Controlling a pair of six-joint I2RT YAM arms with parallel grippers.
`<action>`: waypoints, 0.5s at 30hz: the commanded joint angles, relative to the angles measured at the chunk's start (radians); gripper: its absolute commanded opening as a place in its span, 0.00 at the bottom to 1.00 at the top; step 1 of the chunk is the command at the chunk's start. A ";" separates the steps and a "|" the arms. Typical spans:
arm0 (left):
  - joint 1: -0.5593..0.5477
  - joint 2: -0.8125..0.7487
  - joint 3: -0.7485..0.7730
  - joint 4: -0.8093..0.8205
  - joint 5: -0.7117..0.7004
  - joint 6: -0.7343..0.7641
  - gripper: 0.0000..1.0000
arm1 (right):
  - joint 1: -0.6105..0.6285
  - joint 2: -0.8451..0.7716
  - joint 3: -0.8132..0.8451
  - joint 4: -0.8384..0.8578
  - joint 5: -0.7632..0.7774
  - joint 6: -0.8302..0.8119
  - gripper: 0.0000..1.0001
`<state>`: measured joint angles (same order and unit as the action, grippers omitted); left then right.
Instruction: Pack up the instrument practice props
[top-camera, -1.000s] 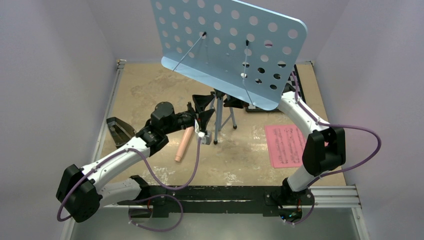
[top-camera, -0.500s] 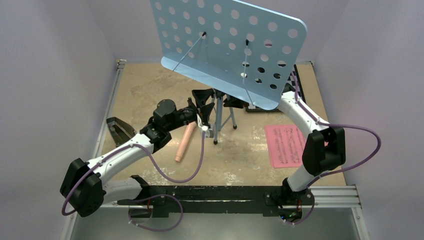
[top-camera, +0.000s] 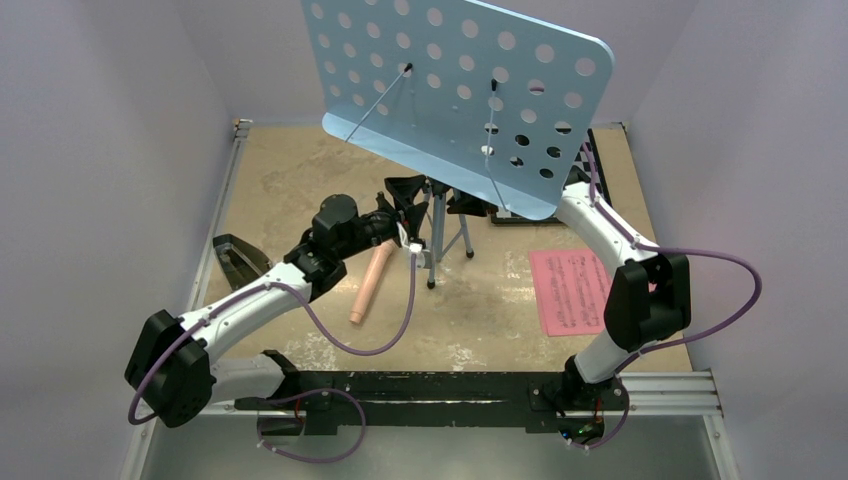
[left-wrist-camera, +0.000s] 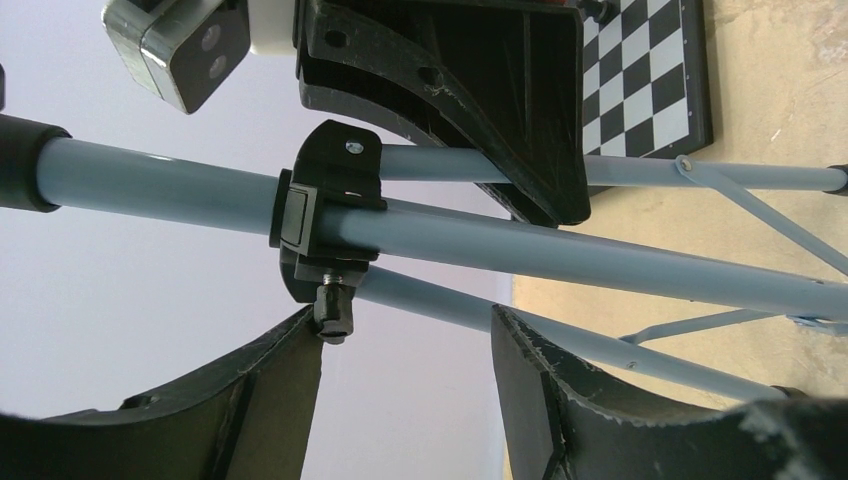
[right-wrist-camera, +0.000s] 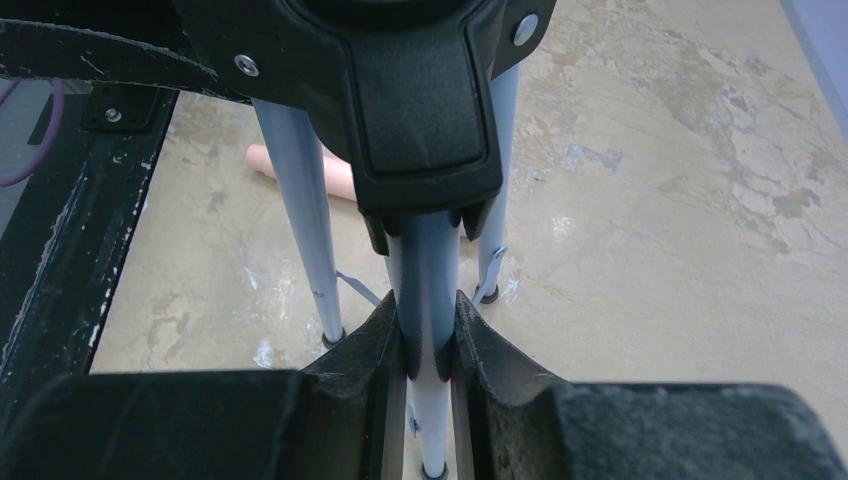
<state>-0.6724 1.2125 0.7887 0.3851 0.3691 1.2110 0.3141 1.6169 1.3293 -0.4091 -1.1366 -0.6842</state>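
R gripper (right-wrist-camera: 428, 340) clamped on stand (top-camera: 450, 70) pole (right-wrist-camera: 428, 265); L gripper (left-wrist-camera: 405, 400) jaws apart, by clamp knob (left-wrist-camera: 335, 318). Risk: L bump tips top-heavy stand, maybe onto recorder (top-camera: 368, 288).

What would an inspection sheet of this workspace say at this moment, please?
Surface: tan tabletop, mottled with pale patches.
Job's things: music stand upright on its tripod; sheet music flat at right; recorder lying by the tripod; metronome at the left edge.
Clutter: chessboard behind the stand.
Grippers: left gripper open beside the tripod's clamp collar, gripping nothing; right gripper shut on the music stand's pole.
Cables: purple cables loop freely off both arms.
Surroundings: lilac walls on three sides.
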 joint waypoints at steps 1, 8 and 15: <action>0.008 0.018 0.062 -0.046 -0.011 -0.056 0.64 | 0.005 0.042 -0.003 -0.079 0.077 0.015 0.00; 0.026 0.032 0.081 -0.092 -0.015 -0.132 0.64 | 0.005 0.043 -0.003 -0.079 0.078 0.018 0.00; 0.028 0.023 0.074 -0.114 -0.005 -0.139 0.63 | 0.004 0.044 -0.003 -0.076 0.080 0.018 0.00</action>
<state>-0.6502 1.2362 0.8341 0.3031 0.3542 1.1099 0.3141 1.6176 1.3293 -0.4088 -1.1366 -0.6834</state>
